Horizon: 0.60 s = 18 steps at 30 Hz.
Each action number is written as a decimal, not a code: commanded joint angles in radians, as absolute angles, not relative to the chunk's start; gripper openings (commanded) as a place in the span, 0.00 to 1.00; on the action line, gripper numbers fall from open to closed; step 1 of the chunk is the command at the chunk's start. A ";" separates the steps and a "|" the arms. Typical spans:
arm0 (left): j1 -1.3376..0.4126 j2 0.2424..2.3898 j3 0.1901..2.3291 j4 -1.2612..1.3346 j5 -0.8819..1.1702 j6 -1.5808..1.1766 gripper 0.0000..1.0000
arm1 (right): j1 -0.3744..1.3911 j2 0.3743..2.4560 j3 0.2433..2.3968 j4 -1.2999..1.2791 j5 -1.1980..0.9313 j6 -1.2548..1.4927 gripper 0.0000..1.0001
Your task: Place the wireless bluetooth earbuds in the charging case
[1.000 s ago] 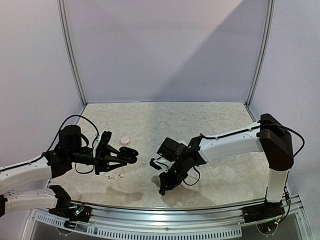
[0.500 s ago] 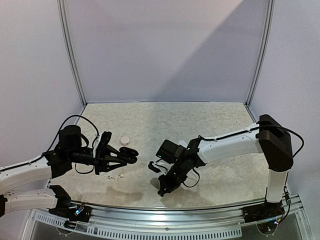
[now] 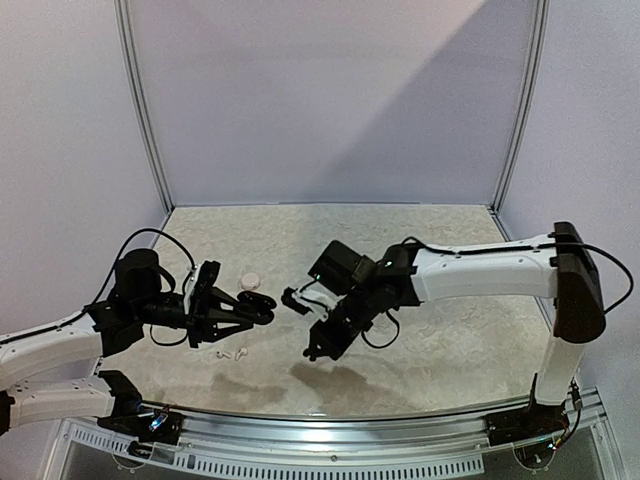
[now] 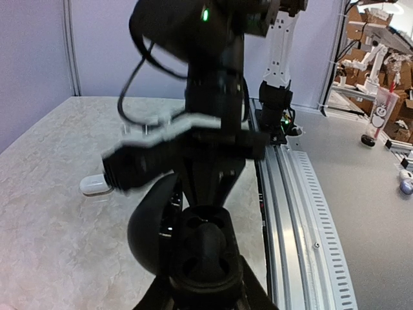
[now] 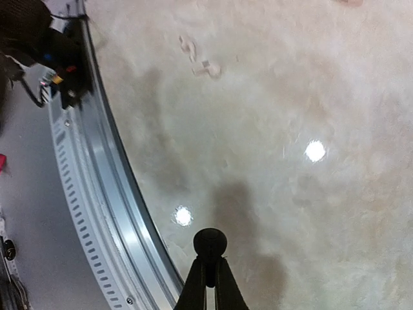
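My left gripper is shut on an open black charging case and holds it above the table, its round lid swung out to the left. My right gripper hangs in the air just right of that case, shut on a glossy black earbud that sticks out past its fingertips. In the left wrist view the right arm looms blurred right above the case. Two white earbuds lie on the table below the left gripper, and the right wrist view shows these white earbuds too.
A white pebble-shaped case lies shut on the table behind the left gripper. The metal rail runs along the table's near edge, under the right gripper. Pale walls close off the back and sides.
The right arm has risen and swung left, bringing the black earbud up off the table towards the case. The left arm has hardly moved.
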State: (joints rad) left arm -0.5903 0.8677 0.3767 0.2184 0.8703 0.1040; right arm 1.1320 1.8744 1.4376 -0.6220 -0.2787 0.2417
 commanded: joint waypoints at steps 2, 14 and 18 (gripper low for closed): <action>-0.580 0.861 0.372 0.260 0.931 0.130 0.00 | 1.129 1.672 1.448 -0.476 -0.192 0.063 0.00; -0.580 0.871 0.399 0.228 0.948 0.145 0.00 | 1.180 1.644 1.486 -0.303 -0.280 -0.126 0.00; -0.581 0.872 0.403 0.216 0.950 0.150 0.00 | 1.195 1.685 1.518 -0.345 -0.297 -0.192 0.00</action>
